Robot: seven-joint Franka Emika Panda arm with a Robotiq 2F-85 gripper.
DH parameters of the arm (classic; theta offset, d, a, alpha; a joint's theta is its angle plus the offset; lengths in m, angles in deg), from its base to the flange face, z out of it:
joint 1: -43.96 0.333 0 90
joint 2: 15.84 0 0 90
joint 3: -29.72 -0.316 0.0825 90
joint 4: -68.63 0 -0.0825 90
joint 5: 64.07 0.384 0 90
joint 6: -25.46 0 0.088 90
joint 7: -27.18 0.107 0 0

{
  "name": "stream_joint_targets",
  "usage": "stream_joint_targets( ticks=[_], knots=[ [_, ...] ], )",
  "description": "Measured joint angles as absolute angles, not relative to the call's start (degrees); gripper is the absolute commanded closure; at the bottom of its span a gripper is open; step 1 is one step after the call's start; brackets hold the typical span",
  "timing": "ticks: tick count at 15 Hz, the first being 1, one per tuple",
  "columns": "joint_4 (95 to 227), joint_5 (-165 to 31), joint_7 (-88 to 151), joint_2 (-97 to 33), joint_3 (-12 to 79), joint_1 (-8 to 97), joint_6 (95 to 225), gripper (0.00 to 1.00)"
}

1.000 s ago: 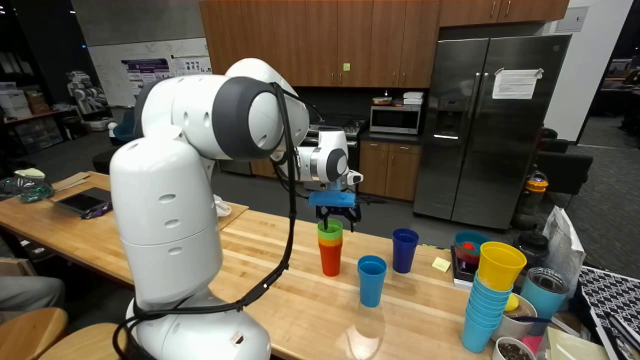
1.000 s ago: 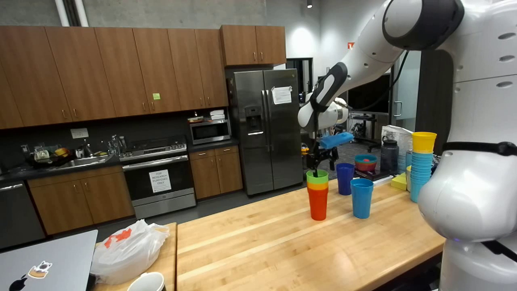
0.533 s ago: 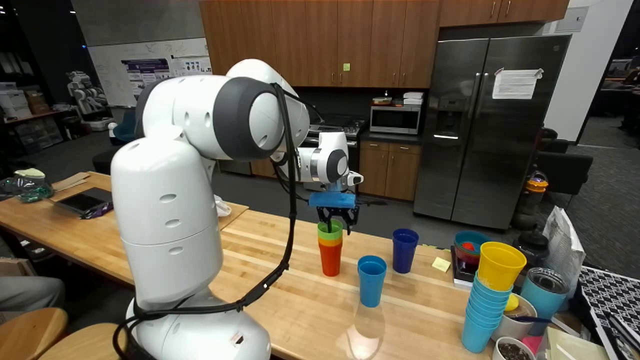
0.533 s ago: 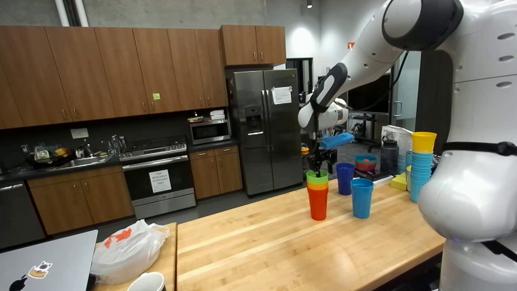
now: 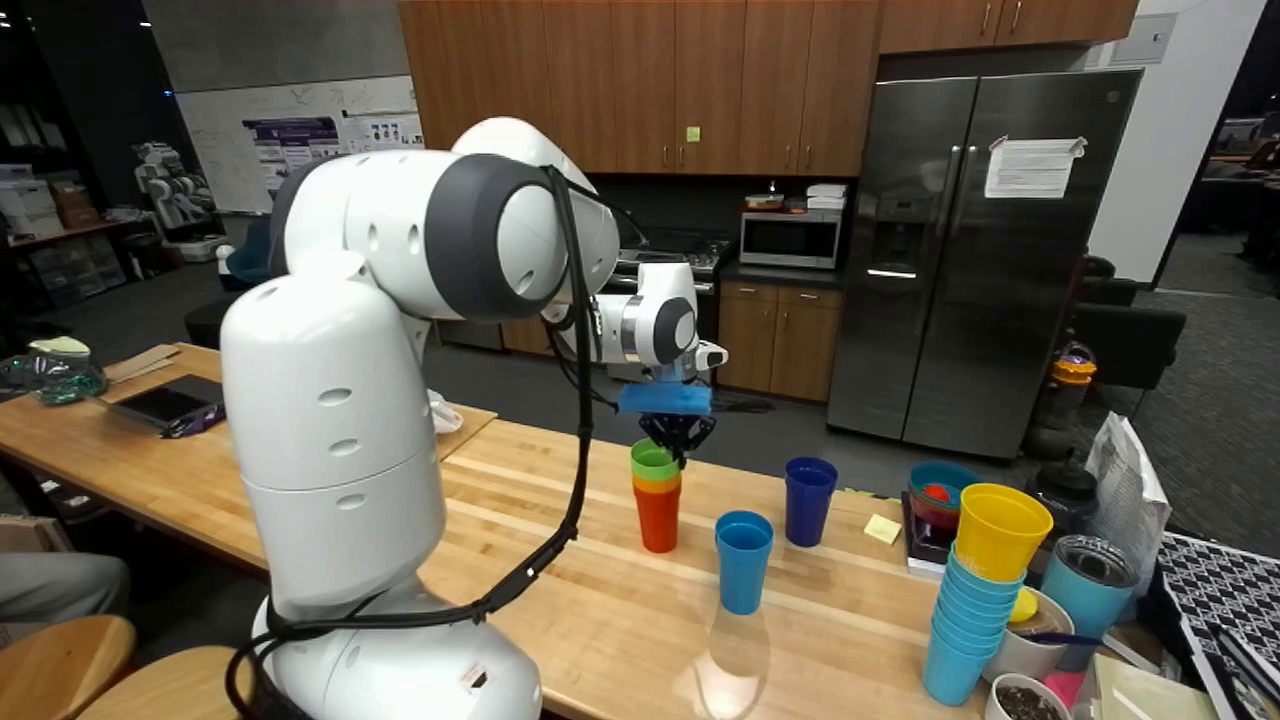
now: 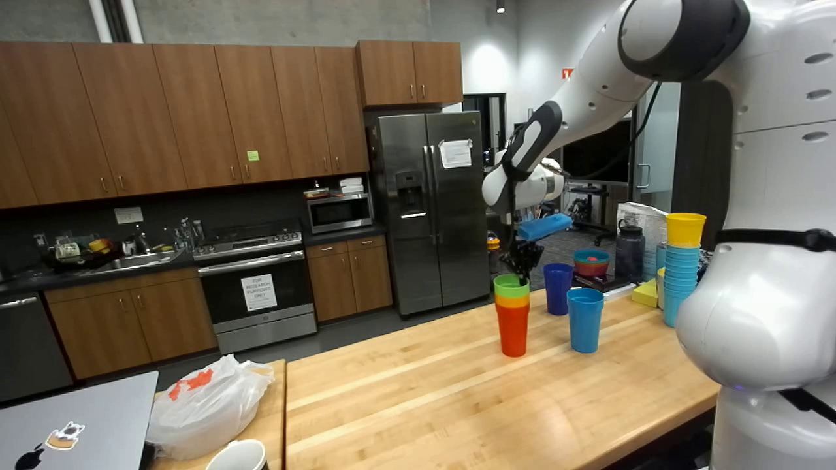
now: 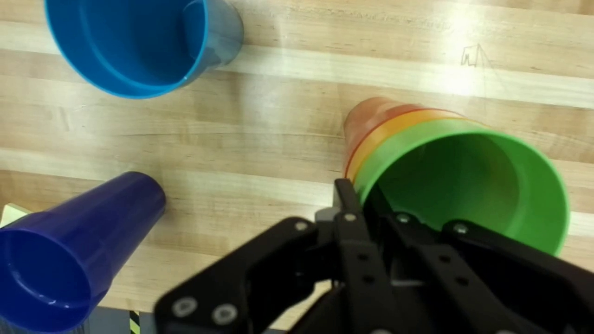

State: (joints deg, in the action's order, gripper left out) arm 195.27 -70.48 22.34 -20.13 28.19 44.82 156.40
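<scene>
Gripping, with the tool (at one edge only), the green cup nested in the orange cup and red cup, standing on the worktop. Could tilt, jam or drag both others along, given off-centre hold and apparently snug nesting.

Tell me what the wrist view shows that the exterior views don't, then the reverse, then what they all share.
Only the wrist view: faint drawn lines on the tabletop.

Only the exterior views: the refrigerator, the microwave and the yellow cup atop a stack of light blue cups.

Shared: the pincer closed on the rim of the green cup, which nests in the orange cup and red cup; also the blue cup and dark blue cup.
</scene>
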Motion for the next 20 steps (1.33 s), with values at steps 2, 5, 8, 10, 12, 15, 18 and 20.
stream_joint_targets(
  ticks=[2, 5, 8, 10, 12, 15, 18, 20],
  knots=[
    [195.18, -70.52, 22.34, -19.46, 28.31, 44.8, 156.43, 0.99],
    [195.2, -70.58, 22.34, -17.75, 28.78, 44.48, 156.44, 0.99],
    [195.24, -70.58, 22.33, -15.96, 29.21, 44.1, 156.43, 0.99],
    [195.26, -70.59, 22.33, -14.97, 29.41, 43.91, 156.44, 0.99],
    [195.23, -70.64, 22.33, -13.89, 29.67, 43.66, 156.44, 0.99],
    [195.19, -71.05, 22.29, -11.8, 30.18, 43.14, 156.43, 0.99],
    [195.08, -72.66, 22.29, -9.45, 30.57, 42.39, 156.39, 0.99],
    [194.75, -74.0, 22.3, -8.1, 30.78, 41.94, 156.37, 0.99]
  ],
)
